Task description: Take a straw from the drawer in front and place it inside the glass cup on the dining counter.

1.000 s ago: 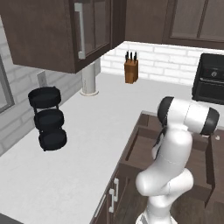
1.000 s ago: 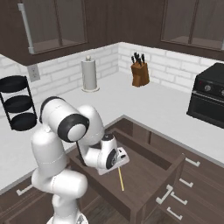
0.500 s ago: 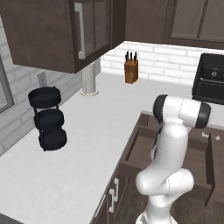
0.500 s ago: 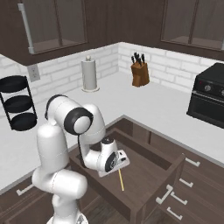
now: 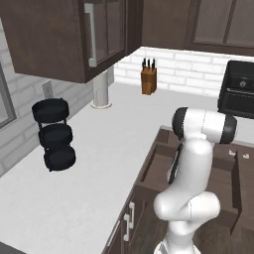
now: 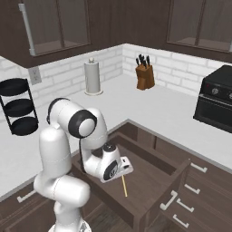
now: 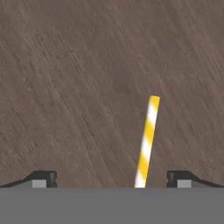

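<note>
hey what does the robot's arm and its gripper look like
The arm is glossy white, built of rounded, bulbous segments with dark bands at the joints. A thin dark strip runs along it. The gripper ends in two small dark, blocky fingertips.

White arm (image 5: 191, 198) bent over the open drawer (image 5: 198, 171), beside a white counter (image 5: 89, 163) bearing a black tiered rack (image 5: 54, 134), paper-towel roll (image 5: 101, 89) and knife block (image 5: 148, 79).
</note>
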